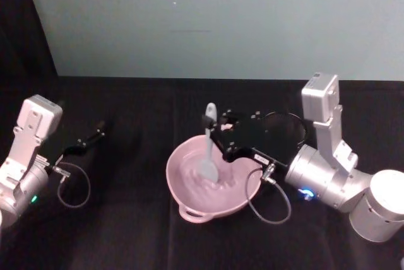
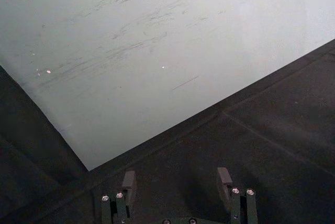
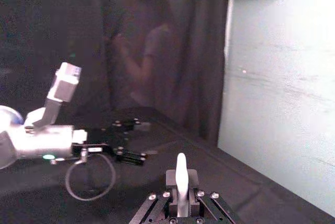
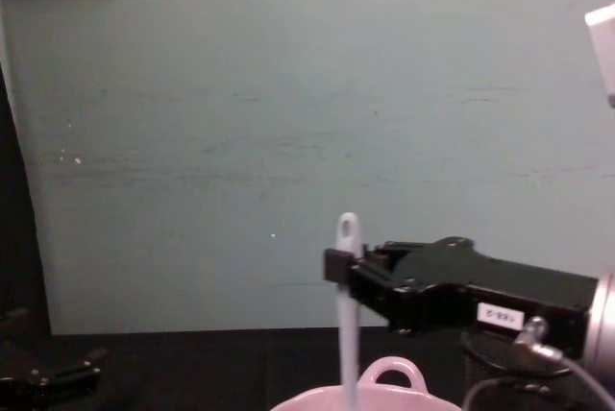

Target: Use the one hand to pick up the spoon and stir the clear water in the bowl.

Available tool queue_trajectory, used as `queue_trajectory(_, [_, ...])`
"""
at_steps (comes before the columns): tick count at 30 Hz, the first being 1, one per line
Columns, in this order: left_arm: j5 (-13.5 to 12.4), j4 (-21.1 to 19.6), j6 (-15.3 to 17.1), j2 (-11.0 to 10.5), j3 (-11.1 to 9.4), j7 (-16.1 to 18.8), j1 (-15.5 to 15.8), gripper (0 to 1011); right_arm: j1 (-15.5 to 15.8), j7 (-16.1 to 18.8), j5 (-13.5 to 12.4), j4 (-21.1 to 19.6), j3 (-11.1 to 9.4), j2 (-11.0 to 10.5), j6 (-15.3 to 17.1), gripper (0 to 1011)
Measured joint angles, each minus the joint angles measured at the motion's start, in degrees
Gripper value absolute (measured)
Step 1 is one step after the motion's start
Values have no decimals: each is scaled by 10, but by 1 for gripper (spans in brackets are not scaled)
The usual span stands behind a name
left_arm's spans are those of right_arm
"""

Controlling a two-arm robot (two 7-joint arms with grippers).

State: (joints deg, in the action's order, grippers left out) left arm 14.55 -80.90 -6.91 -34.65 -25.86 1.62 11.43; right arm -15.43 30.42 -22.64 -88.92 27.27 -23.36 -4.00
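Head view has the black boxy right gripper (image 1: 210,123) clamped on the long slim white plastic spoon (image 1: 208,153). The paddle end is down inside the pale pink round bowl (image 1: 189,199), mid-table on the black table (image 1: 126,232). Chest view adds the handle's oval hole poking up above the fingers. The left wrist view catches the left gripper (image 2: 176,179) parked off to the left, fingers spread and holding nothing.

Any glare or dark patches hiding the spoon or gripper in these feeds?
Head view: no glare on the bowl; the white spoon stands out against the pink, but the right gripper merges with the black cloth. Chest view: evenly lit wall, gripper clearly silhouetted. Right wrist view: dim curtain side, spoon handle brightest. The parked left gripper is dark on dark in the head view.
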Motion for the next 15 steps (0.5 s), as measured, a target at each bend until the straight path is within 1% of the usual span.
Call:
queue_trajectory(5, [0,0,0,0,0,0,0,1005,-3,7,1,0,14,9,0,118])
queue_trajectory(9, [0,0,0,0,0,0,0,1005,-10,8,1,11,23,20,-2,118])
queue_trajectory(15, [0,0,0,0,0,0,0,1005,-22,5,-1,37,23,37,-8,118])
